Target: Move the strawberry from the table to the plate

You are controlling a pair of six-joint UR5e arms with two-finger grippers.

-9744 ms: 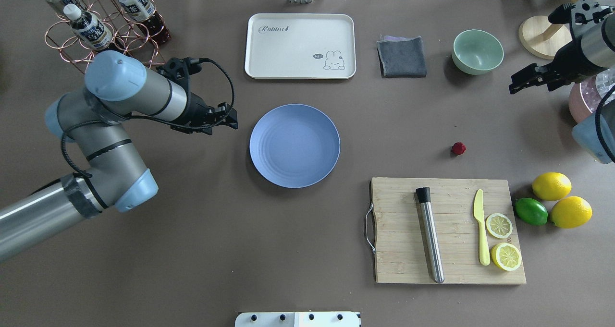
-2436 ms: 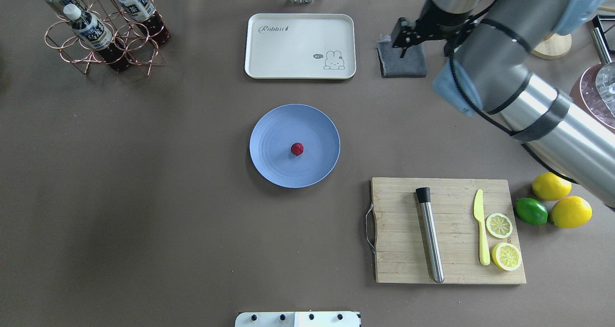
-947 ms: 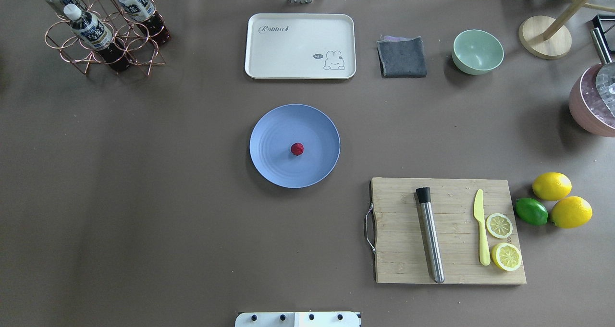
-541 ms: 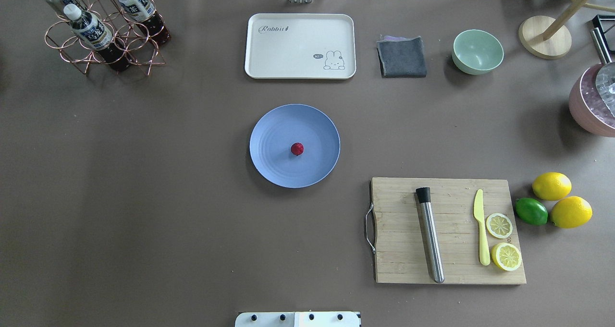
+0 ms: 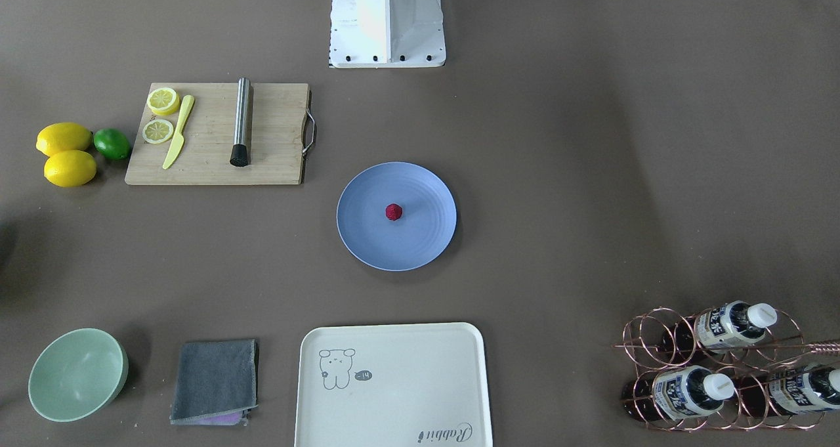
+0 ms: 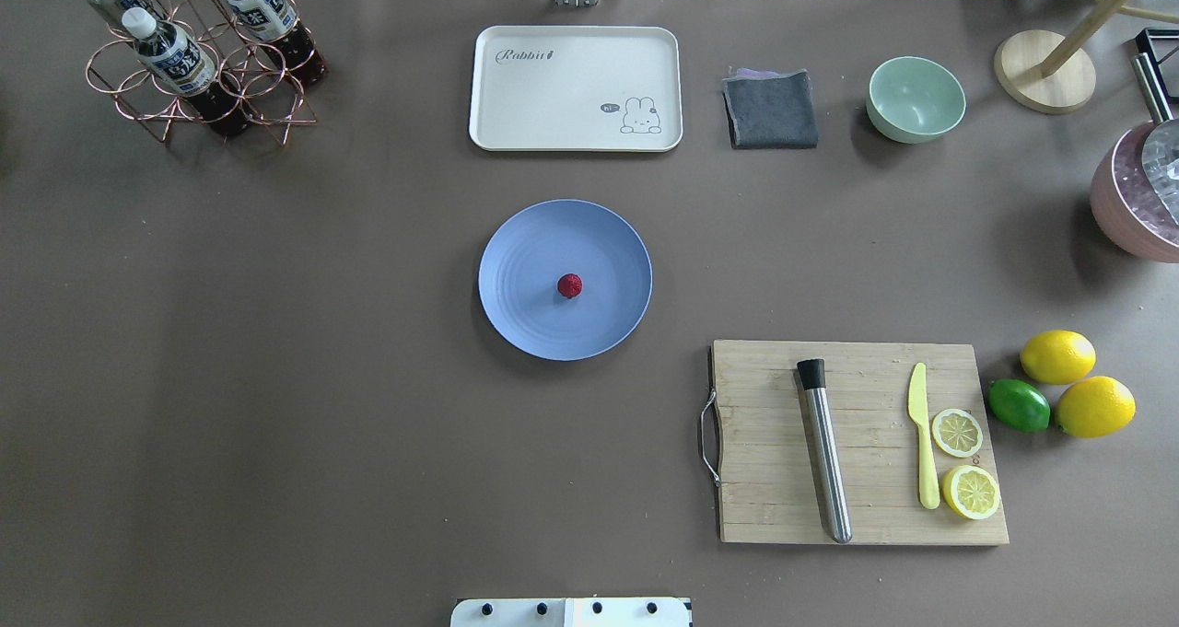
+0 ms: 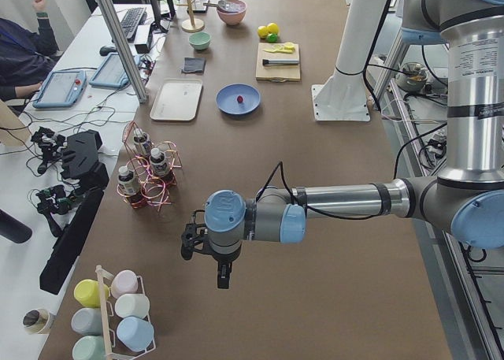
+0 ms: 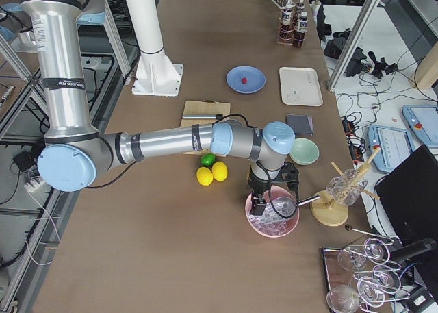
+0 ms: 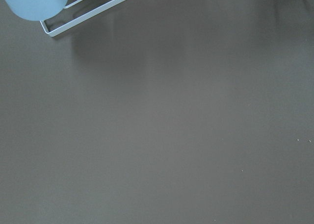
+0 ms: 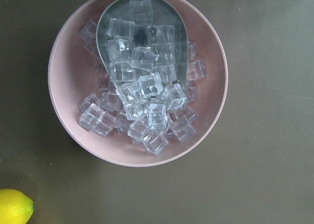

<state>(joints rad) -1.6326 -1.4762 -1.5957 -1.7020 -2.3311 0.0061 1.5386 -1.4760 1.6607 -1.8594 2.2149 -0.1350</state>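
Note:
The strawberry [image 6: 569, 285], small and dark red, lies alone in the middle of the round blue plate [image 6: 525, 249] at the centre of the brown table [image 6: 276, 378]; the front view shows the strawberry [image 5: 393, 212] on the plate [image 5: 420, 237] too. No gripper is near it. My left gripper [image 7: 223, 277] hangs over bare table far off at the left end, seen only in the left side view. My right gripper [image 8: 259, 205] hovers above a pink bowl of ice at the right end. I cannot tell whether either gripper is open or shut.
A cream tray [image 6: 576, 88], grey cloth [image 6: 771, 110] and mint bowl [image 6: 916, 98] line the far side. The cutting board [image 6: 861, 443] carries a muddler, knife and lemon slices, with lemons [image 6: 1057, 357] beside it. A bottle rack [image 6: 198, 56] stands far left, the ice bowl [image 10: 137, 77] far right.
The strawberry went from the table right of the plate onto the plate's middle. Both arms have left the overhead view. Nothing has moved there over the last second.

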